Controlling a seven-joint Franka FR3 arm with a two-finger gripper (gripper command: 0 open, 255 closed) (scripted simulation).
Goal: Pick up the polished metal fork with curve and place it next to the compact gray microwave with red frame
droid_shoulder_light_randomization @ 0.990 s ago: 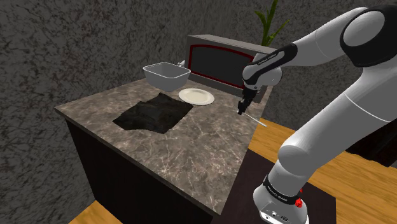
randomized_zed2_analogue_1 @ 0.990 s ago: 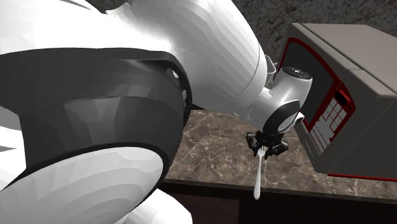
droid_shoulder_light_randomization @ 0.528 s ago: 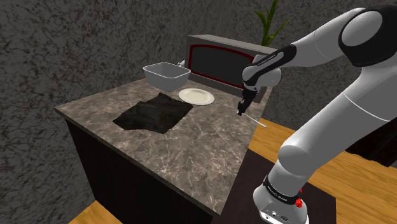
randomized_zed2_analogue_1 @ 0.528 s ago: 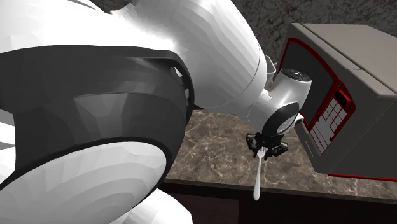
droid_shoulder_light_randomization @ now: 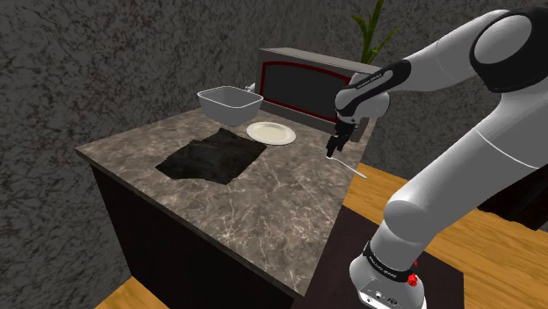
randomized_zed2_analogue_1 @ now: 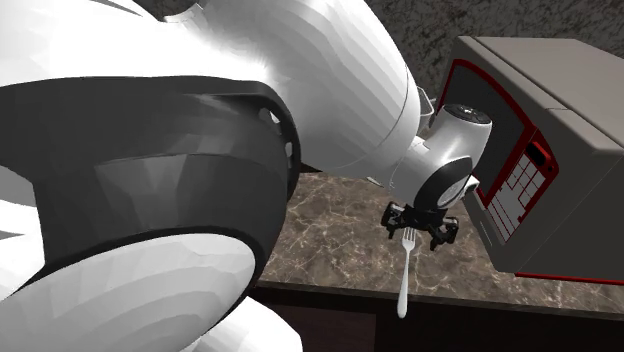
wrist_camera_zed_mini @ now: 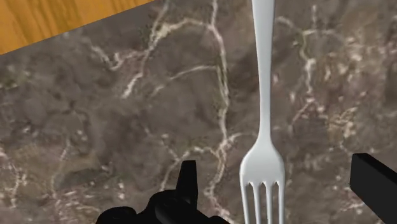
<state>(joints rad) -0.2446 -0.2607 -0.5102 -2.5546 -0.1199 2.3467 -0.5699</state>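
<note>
Pincer [wrist_camera_zed_mini: 281, 173] spread wide, fingers either side of fork [wrist_camera_zed_mini: 262, 121] tines, not touching. Fork lying on worktop [droid_shoulder_light_randomization: 263, 206] at near edge, close beside microwave [randomized_zed2_analogue_1: 560, 120]. Risk: handle seems to overhang edge, so a finger brush on retreat could tip fork off. Plate [droid_shoulder_light_randomization: 270, 132] farther back, well apart.

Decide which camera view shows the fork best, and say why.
The wrist view: the fork shows close up, tines plain, between the open fingers. The second exterior view shows its full length but small; the shoulder view, a thin sliver.
</note>
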